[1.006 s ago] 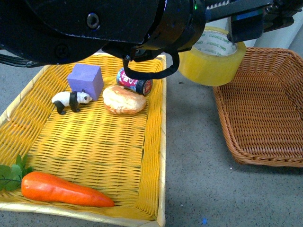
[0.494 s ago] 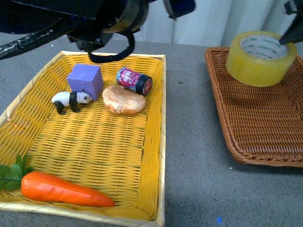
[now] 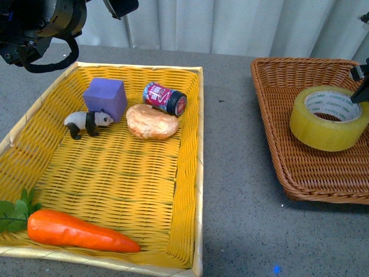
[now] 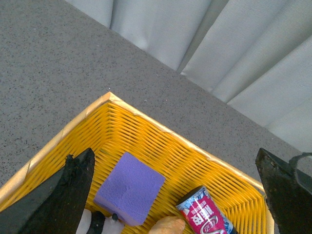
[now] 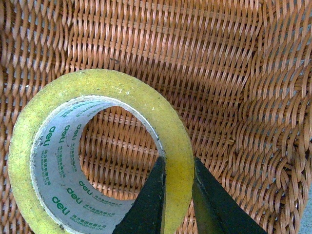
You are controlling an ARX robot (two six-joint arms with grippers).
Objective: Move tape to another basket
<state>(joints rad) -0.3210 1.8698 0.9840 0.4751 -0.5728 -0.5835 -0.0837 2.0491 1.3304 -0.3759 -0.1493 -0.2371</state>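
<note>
Clamping the tape [image 5: 112, 90] by its wall, our right gripper [image 5: 176, 168] straddles it, one finger inside the core, roll low in the basket [image 5: 219, 58].

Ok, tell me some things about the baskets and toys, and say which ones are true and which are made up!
1. The tape is in the brown basket. True.
2. The right fingers pinch the tape's wall, one inside the ring and one outside. True.
3. The carrot lies beside the can. False: it lies at the near end of the yellow tray, far from the can.
4. The panda stands in the brown basket. False: it stands in the yellow tray, by the purple block.
5. The left fingers hold the purple block. False: they are open and hold nothing.
</note>
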